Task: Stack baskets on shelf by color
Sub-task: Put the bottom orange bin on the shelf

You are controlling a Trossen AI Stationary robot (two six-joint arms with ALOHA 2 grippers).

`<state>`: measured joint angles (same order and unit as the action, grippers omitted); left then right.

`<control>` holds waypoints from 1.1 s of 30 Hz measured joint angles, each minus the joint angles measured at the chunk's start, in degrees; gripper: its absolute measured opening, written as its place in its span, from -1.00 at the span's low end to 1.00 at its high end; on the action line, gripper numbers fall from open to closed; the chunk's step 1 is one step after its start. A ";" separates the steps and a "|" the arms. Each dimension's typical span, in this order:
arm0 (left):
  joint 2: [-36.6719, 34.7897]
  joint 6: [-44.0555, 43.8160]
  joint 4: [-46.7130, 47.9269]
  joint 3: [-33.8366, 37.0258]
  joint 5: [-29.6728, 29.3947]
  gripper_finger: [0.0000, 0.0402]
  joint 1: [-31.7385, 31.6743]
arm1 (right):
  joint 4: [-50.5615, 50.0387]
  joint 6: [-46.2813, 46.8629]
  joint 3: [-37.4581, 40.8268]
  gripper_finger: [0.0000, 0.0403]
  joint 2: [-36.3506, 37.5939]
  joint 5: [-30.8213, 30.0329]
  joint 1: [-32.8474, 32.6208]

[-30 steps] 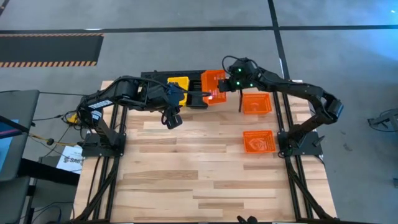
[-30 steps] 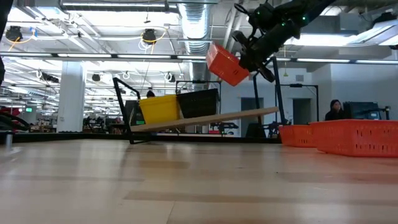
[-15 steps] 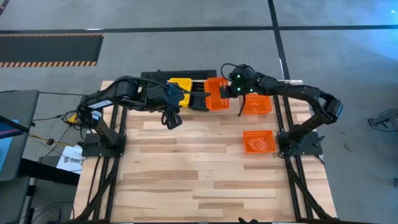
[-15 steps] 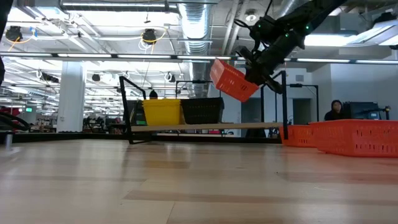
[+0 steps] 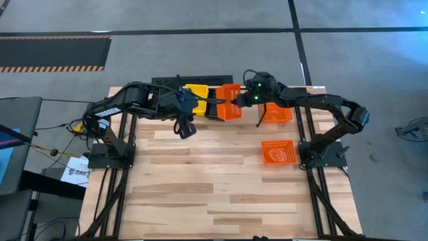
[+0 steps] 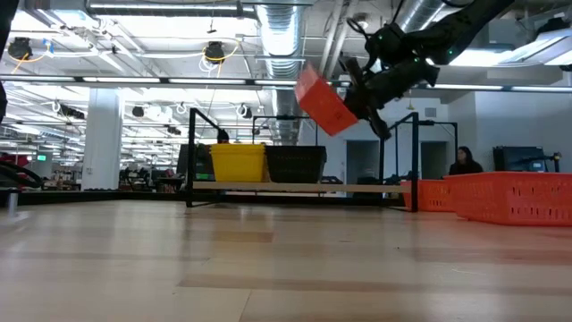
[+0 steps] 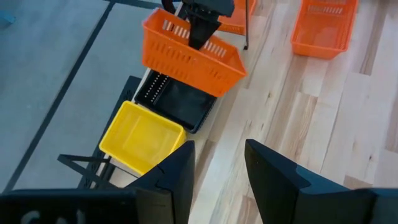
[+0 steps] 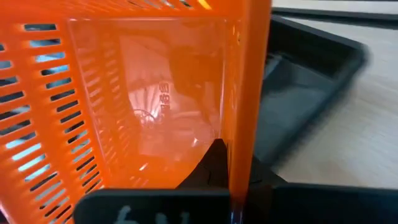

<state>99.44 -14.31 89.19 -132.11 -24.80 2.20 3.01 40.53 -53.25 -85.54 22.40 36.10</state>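
Observation:
My right gripper [image 5: 246,100] is shut on an orange basket [image 5: 229,102], which it carries in the air over the right part of the shelf [image 6: 295,187]. In the low view the basket [image 6: 322,100] is steeply tilted. A yellow basket [image 5: 195,94] and a black basket [image 5: 210,108] stand side by side on the shelf board. My left gripper [image 5: 185,128] hovers open above the table in front of the shelf and touches nothing; its wrist view shows the yellow basket [image 7: 142,138], the black basket [image 7: 177,102] and the carried orange basket [image 7: 193,53]. My right gripper pinches the orange basket by the rim of one side wall [image 8: 249,93], one finger [image 8: 214,162] inside and one outside. It comes from the table's right, slanting down. The basket is lifted clear above the shelf, tipped with its open side toward the gripper.
Two more orange baskets lie on the table on the right: one beside the shelf's right end [image 5: 276,112], one nearer [image 5: 278,152]. In the low view they stand at the right [image 6: 514,197]. The near half of the tabletop [image 5: 214,194] is bare wood. A person shows far off.
The right gripper has carried the orange basket a little toward the near edge and lower over the shelf, and the basket has tipped more steeply. The shelf board, tilted with its right end raised a second ago, now lies level.

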 joint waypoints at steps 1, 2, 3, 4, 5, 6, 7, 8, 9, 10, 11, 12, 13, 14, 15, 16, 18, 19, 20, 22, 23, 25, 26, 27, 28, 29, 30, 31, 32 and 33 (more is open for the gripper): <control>0.00 -0.02 0.00 0.00 -0.02 -0.35 0.00 | 0.89 0.01 -0.01 -1.00 0.00 0.54 0.00; 0.00 -0.02 0.00 0.00 -0.02 -0.35 0.00 | 1.63 0.22 -0.01 -1.00 0.00 0.92 0.00; 0.00 -0.02 0.00 0.00 -0.02 -0.35 0.00 | 2.28 0.64 -0.01 -1.00 0.00 1.43 0.00; 0.00 -0.02 0.00 0.00 -0.02 -0.35 0.00 | 3.09 1.37 -0.01 -1.00 0.00 1.79 -0.04; 0.00 -0.02 0.00 0.00 -0.02 -0.35 0.00 | 3.68 1.90 -0.03 -1.00 0.00 1.78 -0.16; 0.00 -0.03 -0.02 0.00 -0.02 -0.35 0.00 | 3.65 2.50 -0.12 -1.00 0.00 1.76 -0.46; 0.00 -0.04 -0.02 0.00 -0.02 -0.35 0.00 | 3.26 3.02 -0.29 -1.00 0.00 1.76 -0.82; 0.00 -0.04 -0.02 0.00 -0.02 -0.35 0.00 | 2.50 3.52 -0.68 -1.00 -0.02 1.74 -1.26; 0.00 -0.04 -0.02 0.00 -0.02 -0.35 -0.02 | 1.25 4.14 -1.36 -1.00 -0.02 1.70 -1.63; 0.00 -0.01 -0.02 0.00 -0.02 -0.35 -0.02 | -0.46 4.38 -2.28 -1.00 -0.02 1.13 -2.12; 0.00 -0.02 -0.02 0.00 -0.02 -0.35 -0.02 | -3.38 4.36 -3.58 -1.00 -0.02 -0.09 -2.58; 0.00 -0.01 -0.02 0.00 -0.02 -0.35 -0.02 | -7.27 4.02 -5.07 -1.00 -0.02 -1.67 -3.06; 0.00 0.00 -0.02 0.00 -0.02 -0.35 -0.01 | -12.04 3.07 -6.96 -1.00 -0.02 -3.41 -3.49; 0.00 0.01 -0.02 0.00 -0.02 -0.35 -0.02 | -16.87 1.89 -9.01 -1.00 -0.07 -5.21 -3.92; 0.00 0.06 -0.02 0.00 -0.02 -0.35 -0.02 | -21.30 0.46 -11.34 -1.00 -0.09 -6.66 -4.33; 0.00 0.36 -0.02 0.00 -0.02 -0.35 -0.02 | -25.38 -0.89 -13.77 -1.00 -0.09 -8.13 -4.70; 0.00 0.72 -0.09 0.00 -0.02 -0.35 -0.02 | -33.94 -2.73 -18.78 -1.00 -0.07 -11.18 -5.48; 0.00 0.74 -0.12 0.00 -0.04 -0.35 -0.02 | -38.02 -3.09 -21.10 -1.00 -0.06 -12.67 -5.76; 0.00 0.76 -0.13 0.00 -0.03 -0.35 -0.02 | -42.03 -3.10 -23.21 -1.00 -0.05 -14.30 -5.84; 0.00 0.78 -0.14 0.00 -0.02 -0.35 -0.02 | -48.36 -1.91 -26.40 -1.00 0.01 -17.10 -5.82; 0.00 0.76 -0.13 0.00 -0.02 -0.35 -0.02 | -51.04 -0.84 -27.33 -1.00 0.05 -18.35 -5.79; 0.00 0.72 -0.14 0.00 -0.02 -0.35 -0.02 | -55.67 1.52 -27.85 -1.00 0.04 -20.89 -6.80; 0.00 0.72 -0.15 0.00 -0.02 -0.35 -0.02 | -57.63 2.50 -27.80 -1.00 -0.01 -21.81 -7.49; 0.00 0.72 -0.13 0.00 -0.02 -0.35 -0.02 | -59.67 3.62 -27.79 -1.00 -0.06 -22.57 -8.54; 0.00 0.76 -0.13 0.00 -0.02 -0.35 -0.02 | -61.61 4.77 -27.76 -1.00 -0.07 -23.00 -9.56; 0.00 0.90 -0.13 0.00 -0.02 -0.35 -0.02 | -63.00 5.84 -27.47 -1.00 -0.01 -23.38 -10.74; 0.00 0.96 -0.13 0.00 -0.03 -0.35 -0.02 | -63.34 6.96 -26.80 -1.00 0.04 -23.68 -11.97; 0.00 0.98 -0.13 0.00 -0.02 -0.35 -0.02 | -63.44 8.33 -26.07 -1.00 0.02 -23.94 -13.11; 0.00 0.98 -0.12 0.00 -0.01 -0.35 -0.02 | -63.70 9.93 -25.34 -1.00 -0.05 -24.24 -14.08; 0.00 0.98 -0.13 0.00 0.00 -0.35 -0.02 | -64.27 11.56 -24.85 -1.00 -0.09 -24.70 -14.95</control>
<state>99.44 -13.32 89.06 -132.11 -24.80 2.17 -61.26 52.10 -78.10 -85.62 -2.29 21.15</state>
